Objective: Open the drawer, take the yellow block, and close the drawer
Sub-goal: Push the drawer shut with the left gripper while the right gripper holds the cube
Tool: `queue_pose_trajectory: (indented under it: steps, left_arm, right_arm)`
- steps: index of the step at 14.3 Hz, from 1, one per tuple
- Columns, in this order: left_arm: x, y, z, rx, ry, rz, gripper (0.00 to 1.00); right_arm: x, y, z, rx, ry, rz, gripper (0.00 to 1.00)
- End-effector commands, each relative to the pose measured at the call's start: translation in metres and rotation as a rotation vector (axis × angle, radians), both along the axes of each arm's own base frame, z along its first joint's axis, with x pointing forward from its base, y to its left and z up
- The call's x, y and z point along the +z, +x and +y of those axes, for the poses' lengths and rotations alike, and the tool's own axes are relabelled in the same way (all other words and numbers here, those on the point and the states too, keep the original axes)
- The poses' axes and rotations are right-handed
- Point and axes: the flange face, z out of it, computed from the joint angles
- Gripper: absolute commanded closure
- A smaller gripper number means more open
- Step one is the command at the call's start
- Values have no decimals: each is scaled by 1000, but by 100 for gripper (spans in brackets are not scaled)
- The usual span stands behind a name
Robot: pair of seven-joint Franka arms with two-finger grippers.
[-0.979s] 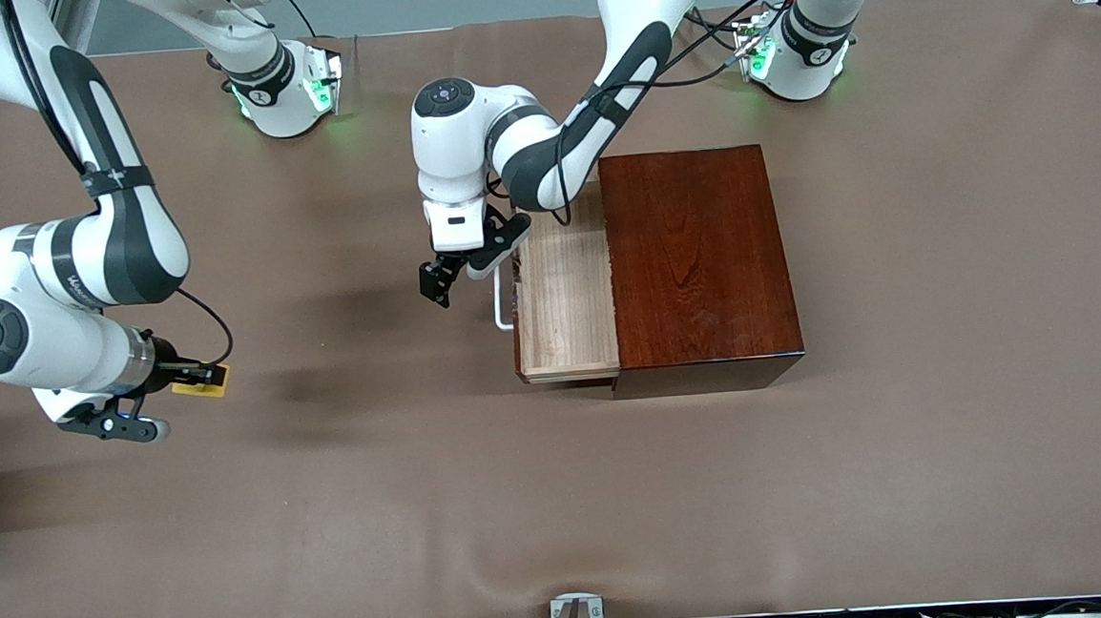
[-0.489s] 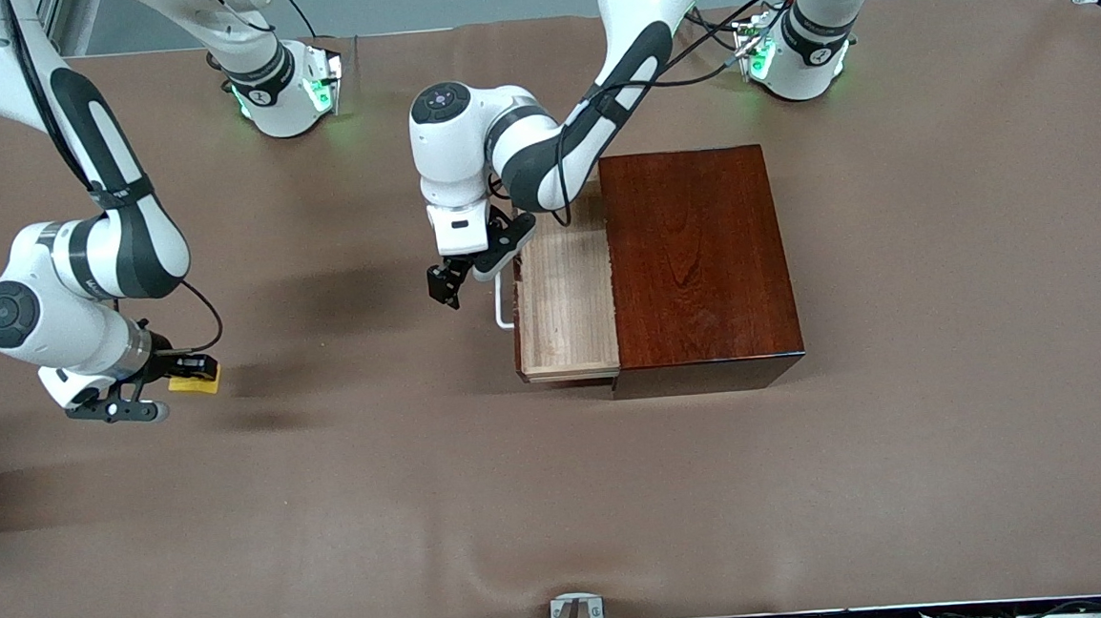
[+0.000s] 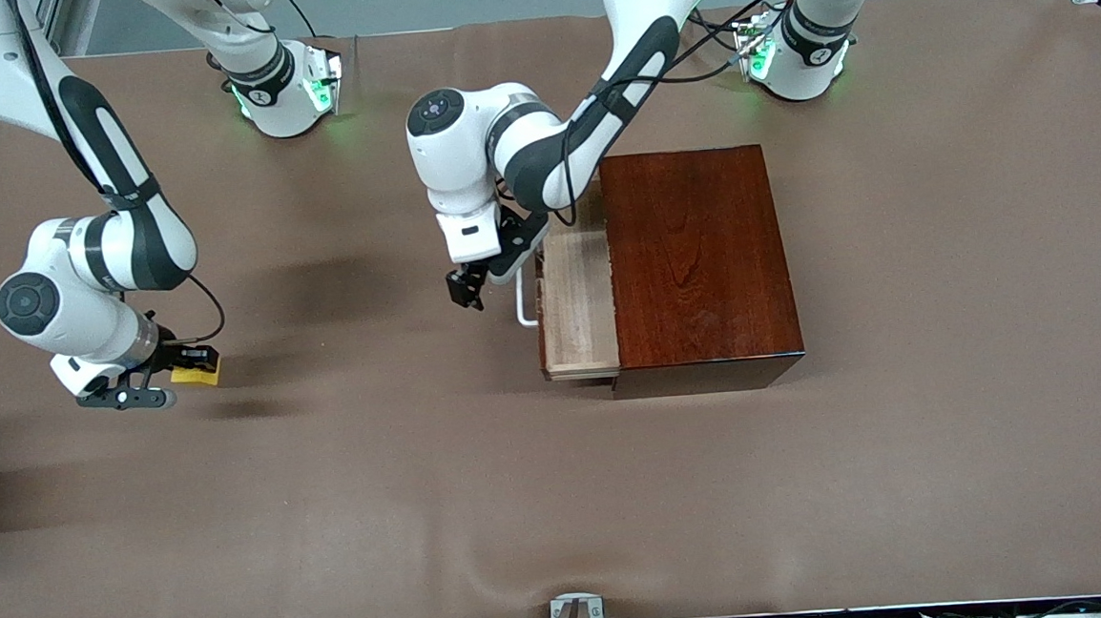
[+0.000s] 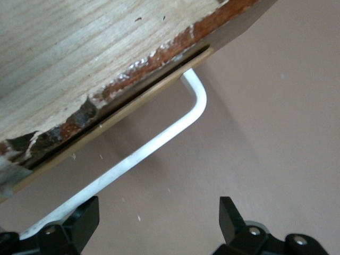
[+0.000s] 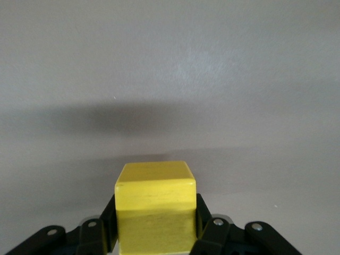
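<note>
The mahogany box (image 3: 699, 262) stands mid-table. Its drawer (image 3: 577, 303) of light wood sticks out part way toward the right arm's end, with a white bar handle (image 3: 523, 303). The handle also shows in the left wrist view (image 4: 159, 139), under the drawer's worn reddish front (image 4: 133, 79). My left gripper (image 3: 466, 290) is open beside the handle, one finger (image 4: 79, 220) touching the bar. My right gripper (image 3: 192, 360) is shut on the yellow block (image 3: 195, 374), low over the brown cloth near the right arm's end. The block fills the space between the fingers in the right wrist view (image 5: 155, 207).
A brown cloth (image 3: 562, 499) covers the whole table. A small metal clamp (image 3: 574, 613) sits at the table edge nearest the front camera. The two arm bases (image 3: 284, 91) stand along the top edge.
The drawer has slid back into the box by about a third, with my left gripper moving along at its handle. My right gripper has come down and moved sideways with the block.
</note>
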Motion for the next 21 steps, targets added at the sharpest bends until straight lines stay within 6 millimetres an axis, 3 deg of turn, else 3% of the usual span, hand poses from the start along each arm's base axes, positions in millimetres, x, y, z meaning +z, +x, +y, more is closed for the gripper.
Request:
queue_pose_trajectory:
  steps: [1, 4, 8, 9, 11, 12, 13, 14, 18, 21]
  left_arm:
    - [13, 3, 19, 17, 96, 18, 0]
    - [17, 10, 39, 64, 174, 56, 0]
    - [7, 14, 53, 84, 235, 93, 0]
    - [5, 15, 55, 86, 240, 97, 0]
    - [4, 19, 60, 93, 243, 99, 0]
    - [5, 24, 64, 102, 240, 100, 0]
    - [7, 28, 69, 113, 244, 105, 0]
    - [6, 33, 76, 126, 258, 113, 0]
    - [6, 46, 86, 129, 255, 122, 0]
    - [17, 44, 70, 102, 179, 85, 0]
  right_arm:
    - [-12, -12, -4, 10, -1, 6, 100]
    - [-25, -17, -9, -1, 7, 4, 100]
    - [-41, -21, -10, -6, 17, 8, 100]
    - [-44, -24, -7, -9, 19, 4, 96]
    - [-45, -24, -7, -11, 20, 1, 69]
    - [-45, -24, -7, -11, 20, 1, 45]
    - [-45, -23, -8, -14, 20, 0, 13]
    - [-44, -23, -8, -8, 20, -2, 0]
    - [-30, -15, 4, 6, 17, -19, 0]
    - [-7, -8, 19, 40, 10, -60, 0]
